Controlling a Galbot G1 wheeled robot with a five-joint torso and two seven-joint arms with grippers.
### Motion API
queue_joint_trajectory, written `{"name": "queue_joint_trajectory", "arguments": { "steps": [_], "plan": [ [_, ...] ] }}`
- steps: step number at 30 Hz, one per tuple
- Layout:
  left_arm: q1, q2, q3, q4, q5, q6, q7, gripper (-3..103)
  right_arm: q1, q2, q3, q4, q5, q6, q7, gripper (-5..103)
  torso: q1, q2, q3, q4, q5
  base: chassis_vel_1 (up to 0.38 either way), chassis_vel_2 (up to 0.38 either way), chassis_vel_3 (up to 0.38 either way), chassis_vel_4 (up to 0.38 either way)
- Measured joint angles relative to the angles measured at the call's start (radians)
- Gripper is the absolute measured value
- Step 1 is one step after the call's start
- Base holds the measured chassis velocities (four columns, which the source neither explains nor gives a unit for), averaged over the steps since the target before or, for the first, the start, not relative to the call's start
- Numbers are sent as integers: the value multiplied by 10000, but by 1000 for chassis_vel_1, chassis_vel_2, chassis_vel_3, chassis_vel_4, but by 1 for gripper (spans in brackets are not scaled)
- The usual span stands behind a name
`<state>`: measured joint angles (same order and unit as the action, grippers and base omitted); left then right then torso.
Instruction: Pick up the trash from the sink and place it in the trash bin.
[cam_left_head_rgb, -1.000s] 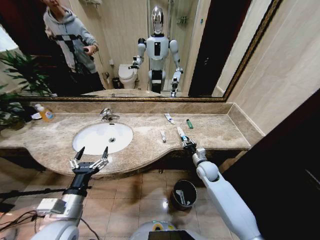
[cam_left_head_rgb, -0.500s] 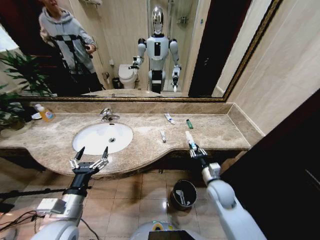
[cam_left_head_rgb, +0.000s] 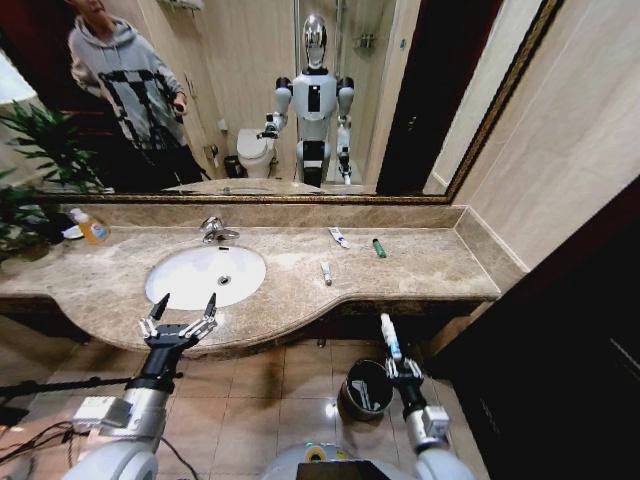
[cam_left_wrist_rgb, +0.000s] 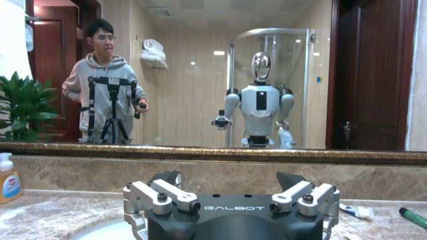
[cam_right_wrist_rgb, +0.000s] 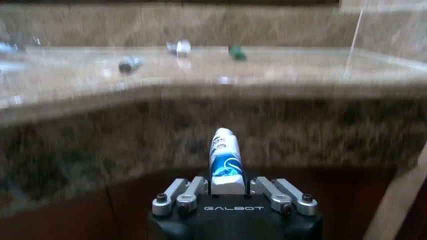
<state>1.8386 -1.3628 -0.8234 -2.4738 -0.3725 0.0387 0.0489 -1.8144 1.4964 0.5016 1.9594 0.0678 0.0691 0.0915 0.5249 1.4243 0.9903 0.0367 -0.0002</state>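
Since the right gripper (cam_left_head_rgb: 392, 362) has its fingers clamped on the base of a small toothpaste tube (cam_left_head_rgb: 389, 337) sticking up just beside the trash bin (cam_left_head_rgb: 366, 388), I'd guess it's light, squashy, slick (left gripper (cam_left_head_rgb: 181, 312) idles, fingers apart, near the sink (cam_left_head_rgb: 206, 274)).

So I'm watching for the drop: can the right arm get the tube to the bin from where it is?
Probably yes. The right gripper holds the tube below the counter edge, just above and beside the bin, whose open mouth has nothing over it.
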Motion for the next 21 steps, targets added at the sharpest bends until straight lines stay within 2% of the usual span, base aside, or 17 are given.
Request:
{"name": "queue_joint_trajectory", "arguments": {
  "steps": [2, 6, 7, 16, 21],
  "plan": [
    [0, 0, 0, 0, 0, 0, 0, 100, 115, -17, -15, -243, -7, -45, -5, 27, 0, 0, 0, 0, 0, 0, 0, 0, 0],
    [0, 0, -1, 0, 0, 0, -1, 100, 945, -186, -41, -2070, -60, -255, -112, 27, 1, -1, 1, 1, 2, 0, 0, 0, 0],
    [0, 0, -1, 0, 0, 0, -1, 100, 945, -186, -41, -2070, -60, -255, -112, 27, 1, -1, 1, 1, 2, 0, 0, 0, 0],
    [0, 0, -1, 0, 0, 0, -1, 100, 2947, -396, -184, -5753, -40, -992, -994, 27, 2, -2, 1, 2, 1, 0, 0, 0, 0],
    [0, 0, 0, 0, 0, 0, 0, 100, 3735, -383, -232, -7526, -305, -916, -1270, 27, 2, -2, 2, 0, 1, 0, 0, 0, 0]
  ]
}}
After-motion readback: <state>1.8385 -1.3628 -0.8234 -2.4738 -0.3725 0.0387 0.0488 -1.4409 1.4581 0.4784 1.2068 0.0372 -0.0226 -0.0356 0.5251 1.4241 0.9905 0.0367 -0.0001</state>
